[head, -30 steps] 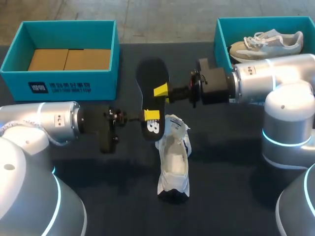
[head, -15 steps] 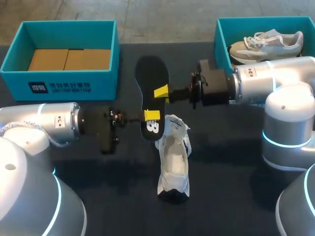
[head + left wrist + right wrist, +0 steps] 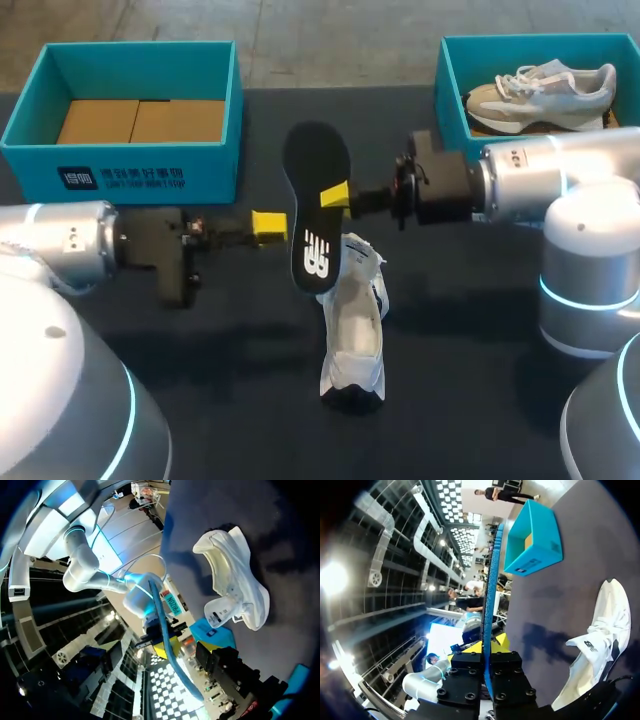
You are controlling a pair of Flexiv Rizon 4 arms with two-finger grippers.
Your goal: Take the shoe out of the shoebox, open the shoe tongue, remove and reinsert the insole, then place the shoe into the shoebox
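A black insole [image 3: 315, 205] hangs above the table's middle, its logo end over the white shoe [image 3: 352, 320] that lies open-side up below it. My right gripper [image 3: 335, 194] is shut on the insole's right edge. In the right wrist view the insole [image 3: 490, 595] stands edge-on between my right gripper's [image 3: 487, 652] yellow tips, with the white shoe [image 3: 602, 635] beside it. My left gripper [image 3: 268, 226] stands open to the left of the insole, apart from it and holding nothing. The left wrist view shows the white shoe [image 3: 235, 587] and the insole [image 3: 167, 645] edge-on.
A teal shoebox [image 3: 125, 160] with brown cardboard inside stands at the back left. At the back right, a second teal box [image 3: 450, 70] holds a beige-grey sneaker [image 3: 540, 88]. The tabletop is dark cloth.
My left gripper has let go of the insole's lower end and drawn back to the left. The right gripper keeps the insole, which has shifted slightly right and down.
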